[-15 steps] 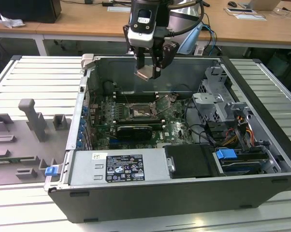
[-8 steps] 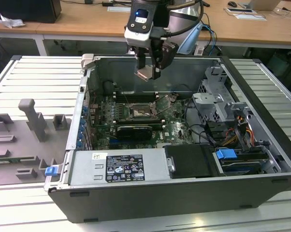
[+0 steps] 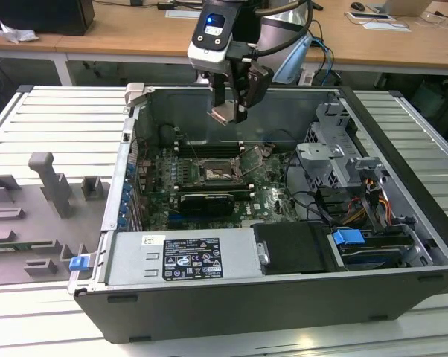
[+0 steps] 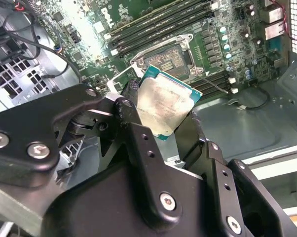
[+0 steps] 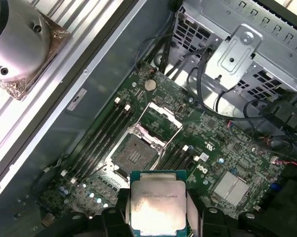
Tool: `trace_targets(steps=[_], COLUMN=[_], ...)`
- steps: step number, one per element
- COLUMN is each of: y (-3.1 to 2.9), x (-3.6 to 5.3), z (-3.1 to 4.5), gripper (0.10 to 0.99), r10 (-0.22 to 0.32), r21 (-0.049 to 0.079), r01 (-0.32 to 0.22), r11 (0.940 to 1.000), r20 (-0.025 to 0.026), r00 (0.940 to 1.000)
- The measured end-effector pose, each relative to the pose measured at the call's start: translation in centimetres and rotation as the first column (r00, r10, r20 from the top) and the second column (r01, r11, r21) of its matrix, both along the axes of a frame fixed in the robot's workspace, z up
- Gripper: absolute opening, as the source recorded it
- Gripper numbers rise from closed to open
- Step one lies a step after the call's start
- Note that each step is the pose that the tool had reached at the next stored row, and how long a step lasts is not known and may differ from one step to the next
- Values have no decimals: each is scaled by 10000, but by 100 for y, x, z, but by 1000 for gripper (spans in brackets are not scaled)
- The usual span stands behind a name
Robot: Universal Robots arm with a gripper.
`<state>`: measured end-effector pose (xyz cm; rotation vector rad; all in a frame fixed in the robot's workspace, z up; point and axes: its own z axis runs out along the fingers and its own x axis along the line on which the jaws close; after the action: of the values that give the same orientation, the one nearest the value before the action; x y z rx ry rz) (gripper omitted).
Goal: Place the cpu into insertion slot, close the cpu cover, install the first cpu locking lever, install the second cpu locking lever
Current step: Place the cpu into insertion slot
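Gripper (image 3: 228, 111) hangs above the open computer case (image 3: 246, 305), just under the arm's wrist, near the case's far wall in the exterior view. Its two black fingers (image 4: 133, 123) are closed on the chip (image 4: 163, 106), pinching it by two opposite edges. The chip is off the board, held in the air with a tilt. In the second wrist view its pale underside shows. In the first wrist view its silver-grey top face (image 5: 157, 205) shows, with a thin green border around it.

Below lies the green circuit board (image 5: 222, 148), flat on the case floor. The socket (image 5: 133, 152) sits near the middle of the board, a dark square with a thin metal rim, and nothing is in it. The cover (image 5: 166, 114) is swung up off the socket on its hinge, its large window open to the board behind. In the exterior view the socket (image 3: 218, 171) is lower than the gripper and well apart from it. Long black memory slots (image 4: 158, 22) run along both sides of the socket.

A grey power supply (image 3: 187, 256) with a white label fills the near edge of the case. The case rests on a slatted metal table (image 3: 60, 119).
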<state>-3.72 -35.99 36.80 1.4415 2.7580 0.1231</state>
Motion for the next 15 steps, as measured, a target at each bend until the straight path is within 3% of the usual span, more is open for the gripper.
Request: trace_targets(steps=[11, 15], y=[0, 0], x=[0, 0], z=[-6, -9], gripper=[541, 541], r10=[-845, -1365], r21=[-16, -50], r01=[845, 1365], r11=[9964, 9906], r20=[1, 5], r00=[9964, 9906])
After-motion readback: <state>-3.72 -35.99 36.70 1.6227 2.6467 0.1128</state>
